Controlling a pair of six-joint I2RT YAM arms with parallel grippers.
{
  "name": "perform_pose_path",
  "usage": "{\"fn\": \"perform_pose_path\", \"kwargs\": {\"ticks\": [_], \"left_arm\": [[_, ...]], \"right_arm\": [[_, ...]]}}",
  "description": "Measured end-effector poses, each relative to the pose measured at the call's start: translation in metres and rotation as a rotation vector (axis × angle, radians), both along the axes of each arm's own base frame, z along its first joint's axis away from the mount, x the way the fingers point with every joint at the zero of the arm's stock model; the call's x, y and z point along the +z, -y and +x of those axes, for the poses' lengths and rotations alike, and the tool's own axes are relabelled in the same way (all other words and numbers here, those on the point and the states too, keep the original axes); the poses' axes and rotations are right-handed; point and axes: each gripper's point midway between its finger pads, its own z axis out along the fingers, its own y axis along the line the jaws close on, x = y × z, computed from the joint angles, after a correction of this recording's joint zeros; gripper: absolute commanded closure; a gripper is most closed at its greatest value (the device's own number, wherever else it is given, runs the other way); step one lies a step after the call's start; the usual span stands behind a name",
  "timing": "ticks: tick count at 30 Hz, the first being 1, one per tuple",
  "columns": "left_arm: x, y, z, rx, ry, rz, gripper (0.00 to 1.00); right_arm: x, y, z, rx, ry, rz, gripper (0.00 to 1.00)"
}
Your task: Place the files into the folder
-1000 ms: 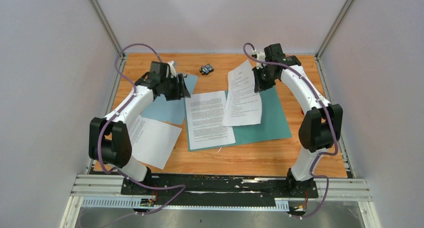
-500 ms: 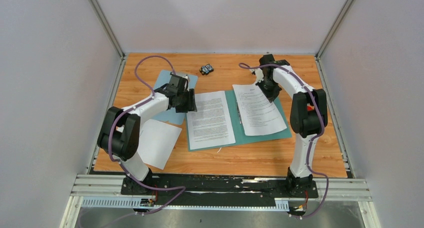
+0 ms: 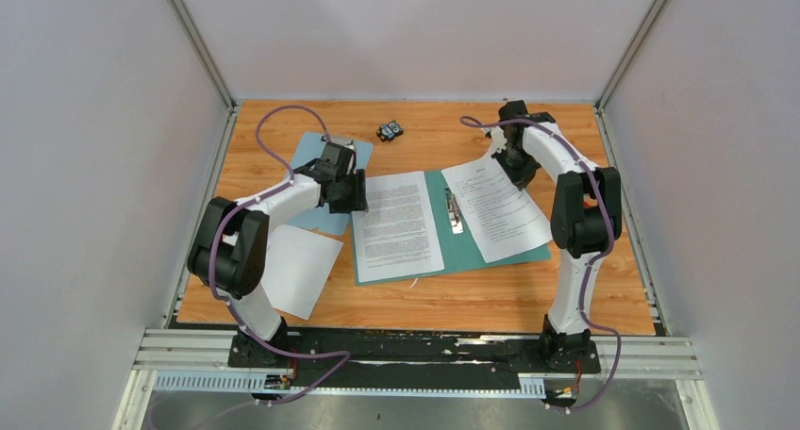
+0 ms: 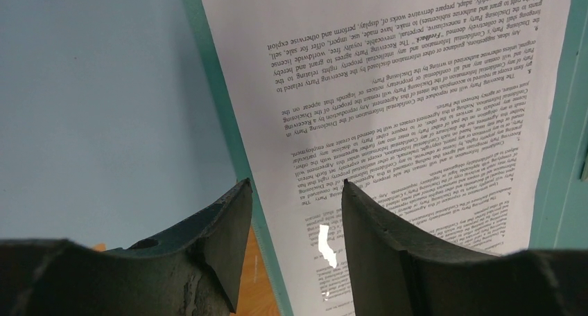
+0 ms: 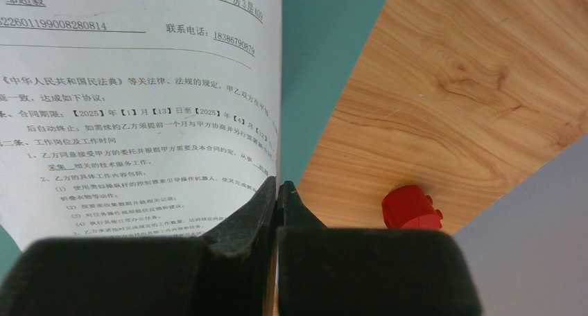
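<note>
The teal folder (image 3: pixel 472 251) lies open at the table's middle. One white printed file (image 3: pixel 396 224) lies flat on its left cover. My right gripper (image 3: pixel 514 166) is shut on the right edge of a second file (image 3: pixel 495 208), which rests slanted on the right cover. In the right wrist view the shut jaws (image 5: pixel 277 184) pinch that sheet (image 5: pixel 139 108) over the folder (image 5: pixel 326 53). My left gripper (image 3: pixel 351 192) is open and empty, low over the left file's (image 4: pixel 416 122) left edge and the folder's edge (image 4: pixel 236 150). A third file (image 3: pixel 292 265) lies at the near left, outside the folder.
A pale blue clipboard (image 3: pixel 325 213) lies under my left arm, and shows in the left wrist view (image 4: pixel 90 87). A small black object (image 3: pixel 390 130) sits at the back middle. A metal fastener (image 3: pixel 456 213) lies along the folder's spine. A red object (image 5: pixel 412 206) sits on the wood.
My right gripper has brought its sheet down from upright onto the right cover and shifted it right. My left gripper has dropped to the folder's left edge and holds there.
</note>
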Motion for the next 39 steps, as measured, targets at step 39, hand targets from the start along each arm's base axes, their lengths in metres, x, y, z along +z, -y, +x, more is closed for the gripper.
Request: {"fn": "perform_pose_path", "kwargs": {"ticks": [39], "left_arm": [[-0.01,-0.002,-0.003,-0.011,-0.027,0.02,0.41]], "right_arm": [[-0.034,-0.001,-0.025,-0.186,-0.107,0.29,1.0]]}}
